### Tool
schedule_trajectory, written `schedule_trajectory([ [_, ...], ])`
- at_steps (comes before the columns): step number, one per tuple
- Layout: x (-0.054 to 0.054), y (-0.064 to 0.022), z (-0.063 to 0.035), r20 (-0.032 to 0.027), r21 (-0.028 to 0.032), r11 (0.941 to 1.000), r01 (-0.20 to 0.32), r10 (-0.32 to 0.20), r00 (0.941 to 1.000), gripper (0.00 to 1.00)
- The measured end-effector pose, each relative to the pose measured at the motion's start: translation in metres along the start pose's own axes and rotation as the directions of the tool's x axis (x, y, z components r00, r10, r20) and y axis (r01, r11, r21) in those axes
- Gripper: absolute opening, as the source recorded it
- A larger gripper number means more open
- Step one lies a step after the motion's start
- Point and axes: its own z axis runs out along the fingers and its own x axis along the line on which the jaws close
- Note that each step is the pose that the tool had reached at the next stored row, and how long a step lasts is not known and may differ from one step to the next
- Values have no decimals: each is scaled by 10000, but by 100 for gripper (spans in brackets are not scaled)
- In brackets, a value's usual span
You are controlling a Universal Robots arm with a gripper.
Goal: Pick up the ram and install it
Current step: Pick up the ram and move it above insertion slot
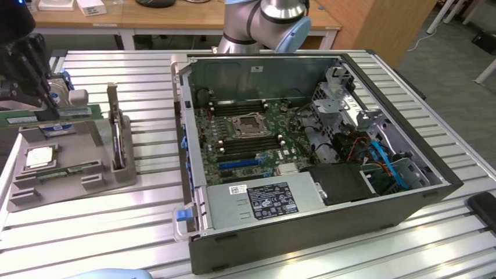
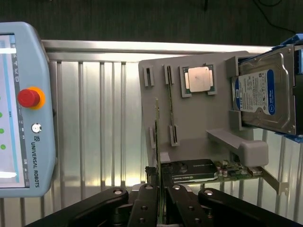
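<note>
Your end effector [image 2: 160, 190] is pinching the ram [image 2: 157, 137] near its middle. The ram's long axis runs straight out ahead of the grip, edge-on.

Pendant [image 2: 29, 142] casing reads "UNIVERSAL ROBOTS" beside a UR logo; the small print on the drive [image 2: 258, 92] label is illegible.

Exterior: I look down from high on case [image 1: 310, 244] and tray [image 1: 81, 135].
Wrist: close above, I face straight down past gripper [image 2: 159, 180] onto tray [image 2: 199, 118].
Shared: tray.
</note>
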Motion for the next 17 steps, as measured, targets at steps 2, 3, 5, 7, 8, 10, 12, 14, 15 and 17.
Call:
schedule_trajectory([
  [2,-1,-42,2,4,1,10000,-2,2,10000,14],
  [3,0,-66,2,4,0,10000,-1,1,10000,14],
  [5,-1,-121,3,6,0,10000,-1,1,10000,14],
  [7,-1,-178,5,10,1,10000,-1,1,10000,14],
  [8,-1,-207,5,11,1,10000,-1,1,10000,14],
  [10,-1,-259,6,13,0,10000,-1,1,10000,14],
  [12,-1,-276,7,14,1,10000,0,0,10000,14],
  [14,-1,-275,7,13,1,10000,-1,1,10000,14],
  [15,-2,-276,7,13,1,10000,-1,1,10000,14],
  [17,-3,-278,7,13,1,10000,-2,2,10000,14],
])
